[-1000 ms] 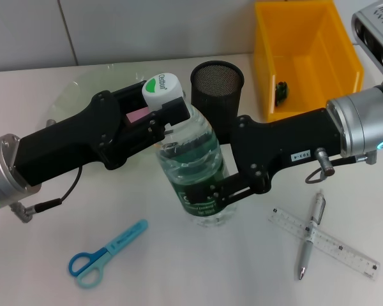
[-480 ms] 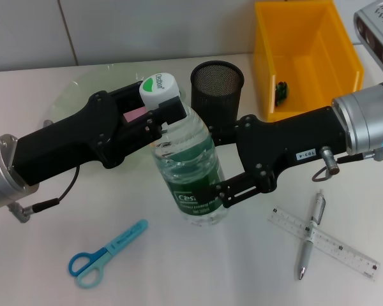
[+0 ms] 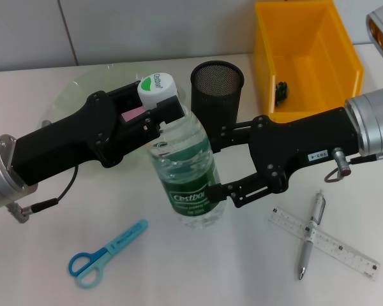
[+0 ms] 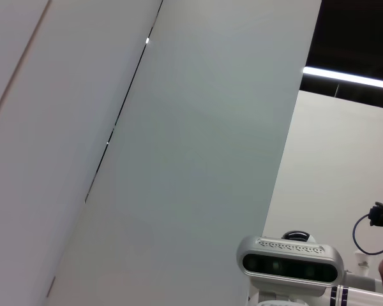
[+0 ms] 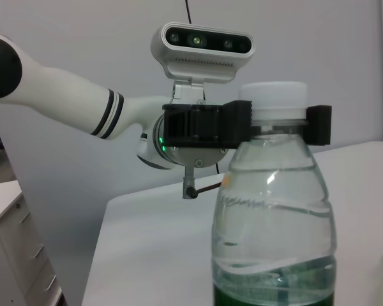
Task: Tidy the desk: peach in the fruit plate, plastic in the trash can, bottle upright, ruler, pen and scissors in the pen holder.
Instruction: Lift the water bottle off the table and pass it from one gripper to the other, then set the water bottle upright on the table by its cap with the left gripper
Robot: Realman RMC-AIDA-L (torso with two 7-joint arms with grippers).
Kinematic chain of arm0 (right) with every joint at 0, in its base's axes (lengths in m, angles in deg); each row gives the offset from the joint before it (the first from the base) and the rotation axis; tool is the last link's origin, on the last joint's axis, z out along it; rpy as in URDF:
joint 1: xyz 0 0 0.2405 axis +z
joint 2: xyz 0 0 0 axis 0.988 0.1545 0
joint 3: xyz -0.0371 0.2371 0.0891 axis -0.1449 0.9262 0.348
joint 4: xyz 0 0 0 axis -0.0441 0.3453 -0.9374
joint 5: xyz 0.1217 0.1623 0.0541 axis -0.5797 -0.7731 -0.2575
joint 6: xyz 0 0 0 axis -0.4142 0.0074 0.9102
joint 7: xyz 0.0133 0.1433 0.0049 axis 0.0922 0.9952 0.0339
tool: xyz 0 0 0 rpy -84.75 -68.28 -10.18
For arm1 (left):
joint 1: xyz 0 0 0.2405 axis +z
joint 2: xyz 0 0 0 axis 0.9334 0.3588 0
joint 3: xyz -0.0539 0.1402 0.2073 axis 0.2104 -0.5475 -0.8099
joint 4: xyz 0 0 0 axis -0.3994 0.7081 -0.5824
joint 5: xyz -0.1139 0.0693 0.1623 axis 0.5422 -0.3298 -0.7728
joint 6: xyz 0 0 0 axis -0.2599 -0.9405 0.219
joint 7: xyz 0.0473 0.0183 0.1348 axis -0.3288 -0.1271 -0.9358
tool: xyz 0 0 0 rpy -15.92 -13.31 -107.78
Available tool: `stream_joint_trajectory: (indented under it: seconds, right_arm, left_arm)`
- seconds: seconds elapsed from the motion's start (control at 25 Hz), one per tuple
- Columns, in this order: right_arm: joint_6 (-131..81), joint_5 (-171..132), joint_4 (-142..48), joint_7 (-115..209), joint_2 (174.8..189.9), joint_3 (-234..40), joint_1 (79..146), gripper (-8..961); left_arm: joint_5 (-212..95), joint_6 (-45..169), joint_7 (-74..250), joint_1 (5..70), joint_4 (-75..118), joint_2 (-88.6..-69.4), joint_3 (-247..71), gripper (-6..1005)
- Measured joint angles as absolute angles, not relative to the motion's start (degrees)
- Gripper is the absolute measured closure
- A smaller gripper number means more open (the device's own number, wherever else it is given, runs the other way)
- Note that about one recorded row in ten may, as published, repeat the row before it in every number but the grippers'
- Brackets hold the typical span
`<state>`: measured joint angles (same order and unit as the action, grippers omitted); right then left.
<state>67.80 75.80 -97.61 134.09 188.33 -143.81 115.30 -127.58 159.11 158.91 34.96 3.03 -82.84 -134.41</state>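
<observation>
Standing bottle [image 3: 185, 172]: left hand [image 3: 163, 111] clamps neck, right hand [image 3: 220, 169] brackets body.

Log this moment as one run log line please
step: bottle upright | left claw: shut on neck | right claw: around body, open | scissors, pen, ruler: on desk

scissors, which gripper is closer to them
Right. The left gripper clamps the bottle neck, up-table of the scissors; the right gripper, at the bottle's body, is closer.
</observation>
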Motion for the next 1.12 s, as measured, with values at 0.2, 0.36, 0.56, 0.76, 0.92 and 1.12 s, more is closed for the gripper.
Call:
stream_joint_trajectory:
  seconds: [0.2,0.36,0.56,0.76,0.92,1.12]
  right_arm:
    - [68.1,75.8,-98.8,134.6,188.29,-143.8,114.7,110]
    - [68.8,75.8,-101.3,135.3,188.28,-143.6,113.3,110]
    - [69.6,75.4,-102.6,135.5,188.22,-142.2,111.4,111]
    - [69.9,75.3,-102.5,135.5,188.14,-139.9,109.9,111]
    - [70.2,75.2,-102.3,135.3,188.08,-138.8,109.1,111]
    - [70.3,75.4,-102.1,135.3,187.84,-138.5,108.4,111]
  left_arm:
    - [-127.6,158.5,158.9,35.0,3.5,-82.83,-134.4,560]
    - [-127.6,158.2,158.8,35.0,3.5,-82.82,-134.3,560]
    - [-127.6,157.9,158.5,36.8,2.8,-82.44,-133.5,560]
    - [-127.6,156.9,158.1,40.5,-2.3,-82.14,-133.1,561]
    - [-127.6,154.9,155.5,42.9,-4.5,-82.17,-132.2,561]
    - [-127.6,152.7,150.2,44.5,-4.4,-82.17,-131.0,561]
